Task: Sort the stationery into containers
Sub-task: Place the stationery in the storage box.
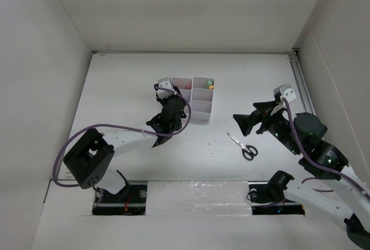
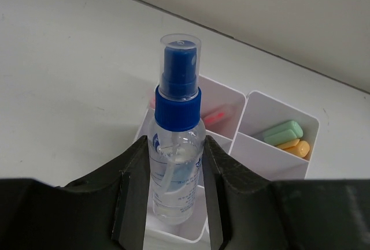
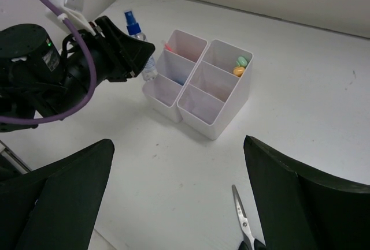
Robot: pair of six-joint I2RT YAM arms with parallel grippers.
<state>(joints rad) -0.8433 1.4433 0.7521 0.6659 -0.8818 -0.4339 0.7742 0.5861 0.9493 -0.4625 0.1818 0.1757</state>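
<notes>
The small clear plastic spray bottle [image 2: 177, 146], with its blue pump collar under a transparent cap and a thin dip tube in clear liquid, stands upright. The left end effector [image 2: 175, 163] is clamped on its body, one black finger on each side. The bottle is raised at the outer edge of the left column of the white plastic six-compartment organizer [image 3: 215, 117]; whether it is over a compartment or just outside is unclear. Black-handled scissors [image 1: 243, 146] lie on the white desk [image 1: 127, 88], near the right end effector [image 3: 178, 141], whose fingers are spread wide apart.
</notes>
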